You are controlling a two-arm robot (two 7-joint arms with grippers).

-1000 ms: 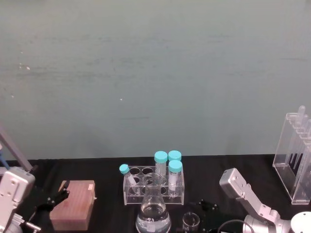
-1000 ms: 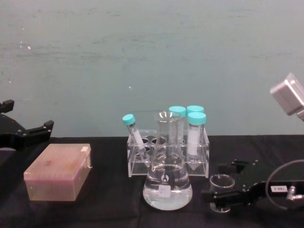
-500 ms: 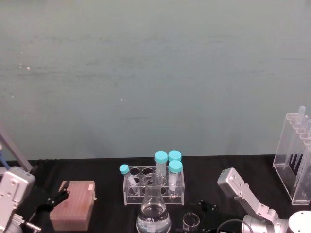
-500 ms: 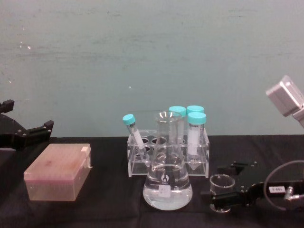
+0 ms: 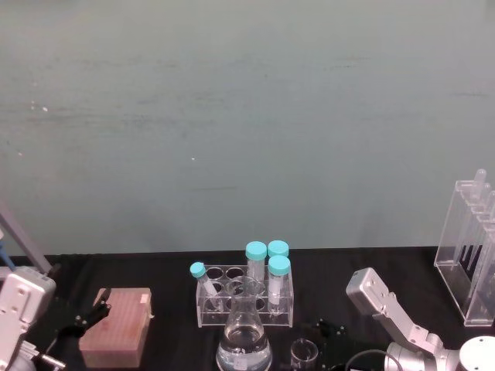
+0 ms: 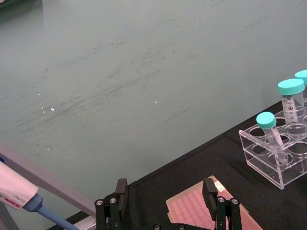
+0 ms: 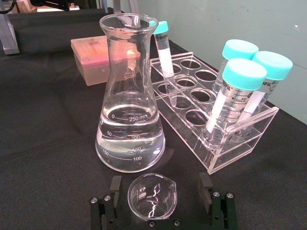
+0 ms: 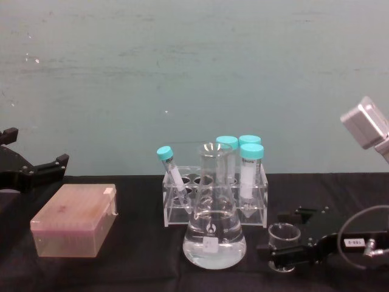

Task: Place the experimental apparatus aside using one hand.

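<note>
The apparatus stands near the table's front. The conical flask (image 5: pixel 244 340) (image 8: pixel 214 232) (image 7: pixel 129 129) holds clear liquid. Just right of it sits the small glass beaker (image 5: pixel 304 353) (image 8: pixel 283 233) (image 7: pixel 152 196). A tall clear acrylic stand (image 5: pixel 472 259) is at the far right. My right gripper (image 8: pixel 289 238) (image 7: pixel 159 189) lies low on the table, open. One finger stands on each side of the beaker, with a small gap on both sides. The left gripper (image 8: pixel 31 171) (image 6: pixel 164 192) hangs open at the left, above the pink box, holding nothing.
A clear tube rack (image 8: pixel 216 198) (image 5: pixel 246 300) (image 7: pixel 218 122) with teal-capped tubes stands right behind the flask. A pink tip box (image 8: pixel 74 220) (image 5: pixel 117 328) sits at the left. A pipette (image 6: pixel 19 196) lies by the left arm. The black cloth in front of the box is bare.
The right arm has edged slightly left, bringing its fingers a little further around the beaker. The flask, the beaker, the rack and the left arm have not moved.
</note>
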